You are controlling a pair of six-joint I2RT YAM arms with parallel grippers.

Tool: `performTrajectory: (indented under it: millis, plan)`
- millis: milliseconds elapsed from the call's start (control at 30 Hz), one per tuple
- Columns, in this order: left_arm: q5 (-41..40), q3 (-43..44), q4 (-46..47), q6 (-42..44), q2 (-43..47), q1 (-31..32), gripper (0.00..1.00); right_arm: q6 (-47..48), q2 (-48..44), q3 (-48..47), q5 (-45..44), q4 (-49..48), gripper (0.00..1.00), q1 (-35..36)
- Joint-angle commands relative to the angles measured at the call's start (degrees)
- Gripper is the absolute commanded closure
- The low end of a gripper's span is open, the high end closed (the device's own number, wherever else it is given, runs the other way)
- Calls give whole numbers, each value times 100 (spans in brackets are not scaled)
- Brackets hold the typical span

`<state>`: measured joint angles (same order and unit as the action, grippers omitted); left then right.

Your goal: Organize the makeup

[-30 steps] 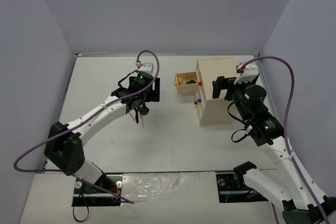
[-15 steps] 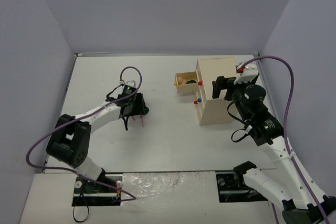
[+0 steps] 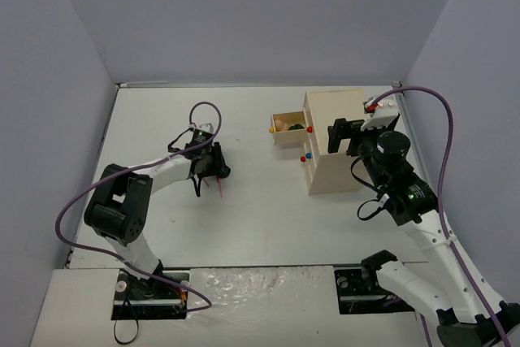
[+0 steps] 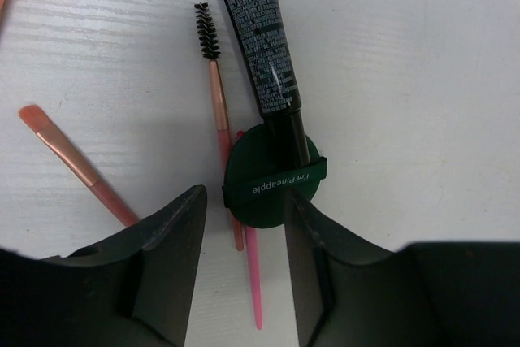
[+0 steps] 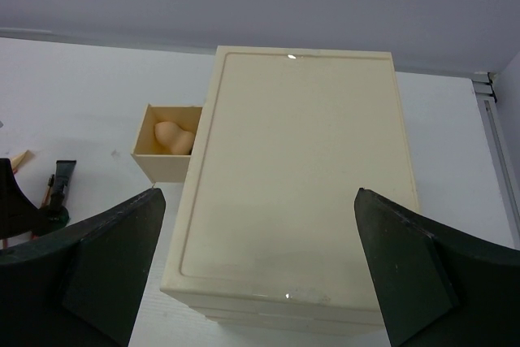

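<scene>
Claw on the left arm (image 4: 244,197) half spread, straddling a pink pencil (image 4: 253,282), a spoolie brush (image 4: 215,87) and the edge of a dark green compact (image 4: 268,170) left of centre on the bench (image 4: 422,79); contact impossible to tell. Right claw (image 5: 260,201) spread wide, gripping nothing, above the drawer box (image 5: 301,160) at far right. Black tube (image 4: 256,30) cut off, cap end on the compact. Open bench between compact and box.

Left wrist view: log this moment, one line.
left hand: open, straddling pink pencils by green compact | right hand: open, over drawer box | one drawer: open
</scene>
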<state>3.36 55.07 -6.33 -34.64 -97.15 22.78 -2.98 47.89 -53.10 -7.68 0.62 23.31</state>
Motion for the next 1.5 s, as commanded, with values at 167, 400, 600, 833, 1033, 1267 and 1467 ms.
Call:
performTrajectory:
  millis: [167,400,600,833,1033,1267,1467]
  plan:
    - [81,268,264,-74,95,-45,73,4,59,-42,-80,-444,0,33]
    - [58,241,214,-101,228,-45,87,1,54,-37,-75,-444,0,33]
    - [6,268,30,-61,480,-45,100,-9,63,-34,-58,-441,0,33]
    - [-125,438,-434,-30,1000,-32,100,-5,37,-47,-75,-445,0,33]
    - [-91,874,-690,2,1368,48,100,0,9,-60,-94,-448,0,34]
    - [-246,1701,-1277,65,1418,307,100,8,-25,-69,-134,-449,0,33]
    - [-223,2138,-1117,159,1439,722,100,8,-10,-76,-145,-440,0,33]
